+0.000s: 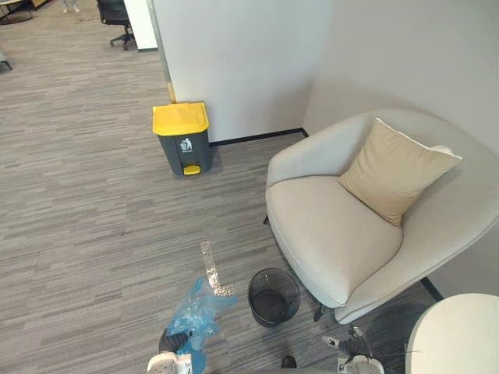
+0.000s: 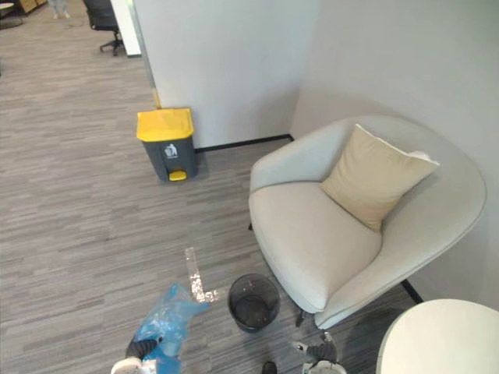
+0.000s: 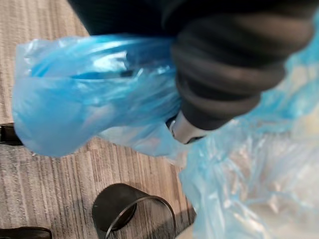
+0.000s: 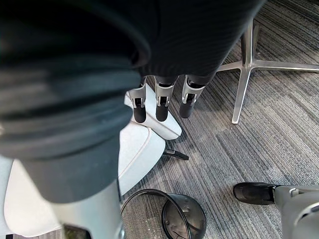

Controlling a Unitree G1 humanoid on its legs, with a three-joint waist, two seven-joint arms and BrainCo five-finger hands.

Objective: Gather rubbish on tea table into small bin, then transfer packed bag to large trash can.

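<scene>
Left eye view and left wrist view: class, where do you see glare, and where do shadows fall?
Left eye view: the clear strip on the floor glints white; a soft shadow lies under the armchair, beside the small bin. Left wrist view: the blue bag shows pale sheen along its folds.

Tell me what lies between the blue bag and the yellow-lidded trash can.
Left eye view: a shiny clear strip just past the blue bag; bare carpet from there to the trash can.
</scene>
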